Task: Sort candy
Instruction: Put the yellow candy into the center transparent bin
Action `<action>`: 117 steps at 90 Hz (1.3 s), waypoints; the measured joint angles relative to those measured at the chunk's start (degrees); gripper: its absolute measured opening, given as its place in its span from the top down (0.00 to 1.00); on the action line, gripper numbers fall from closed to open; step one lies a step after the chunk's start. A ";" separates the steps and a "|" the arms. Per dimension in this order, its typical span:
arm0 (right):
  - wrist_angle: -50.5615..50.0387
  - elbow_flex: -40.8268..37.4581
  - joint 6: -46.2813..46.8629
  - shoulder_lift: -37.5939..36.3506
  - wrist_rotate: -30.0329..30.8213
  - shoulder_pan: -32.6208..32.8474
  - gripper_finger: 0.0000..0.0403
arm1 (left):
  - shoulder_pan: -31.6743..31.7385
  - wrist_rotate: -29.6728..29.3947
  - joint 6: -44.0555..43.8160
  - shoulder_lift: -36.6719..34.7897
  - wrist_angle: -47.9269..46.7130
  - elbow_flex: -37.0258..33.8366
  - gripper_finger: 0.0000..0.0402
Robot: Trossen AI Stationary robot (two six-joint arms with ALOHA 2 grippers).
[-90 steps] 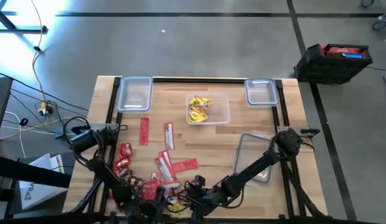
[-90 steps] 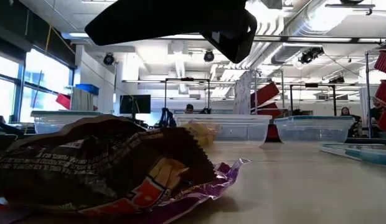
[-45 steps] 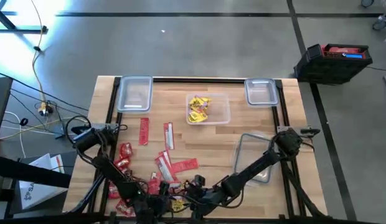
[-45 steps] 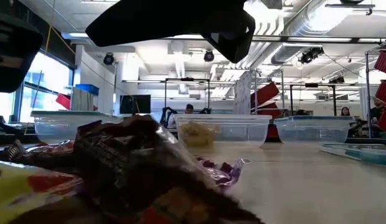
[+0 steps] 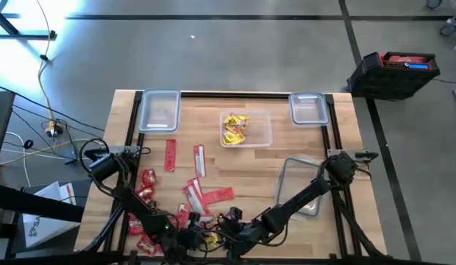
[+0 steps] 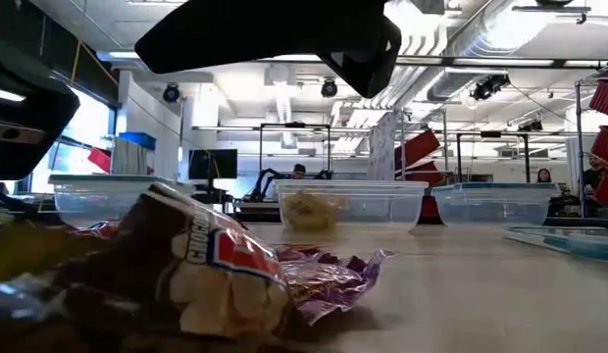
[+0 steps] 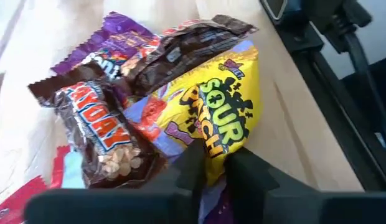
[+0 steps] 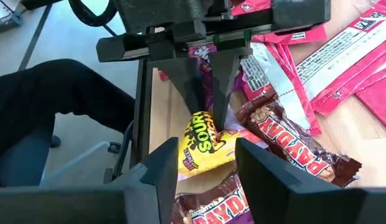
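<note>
Left pincer (image 8: 208,93) has advanced, now pinching the yellow packet (image 7: 227,118).

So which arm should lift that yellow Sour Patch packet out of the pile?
Left, probably. The left gripper is pinched on the yellow Sour Patch packet already. The right gripper is open and just short of it, not touching.
</note>
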 joint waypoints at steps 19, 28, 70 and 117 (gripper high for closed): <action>-0.66 -0.01 -4.41 -0.44 -2.67 -0.03 0.68 | 0.26 -3.67 -1.54 -0.58 -0.59 -0.13 0.98; -3.42 -0.02 -5.98 -1.70 -3.26 -0.45 0.68 | 1.33 -4.54 -0.64 -2.13 -0.19 -0.13 0.99; -30.81 -0.04 -10.19 -12.90 2.25 -2.89 0.68 | 9.41 -6.72 4.79 -13.25 -9.40 -0.11 1.00; -60.87 -0.04 -8.01 -18.62 11.80 -8.00 0.68 | 30.14 -7.90 18.68 -18.84 -11.21 -2.10 1.00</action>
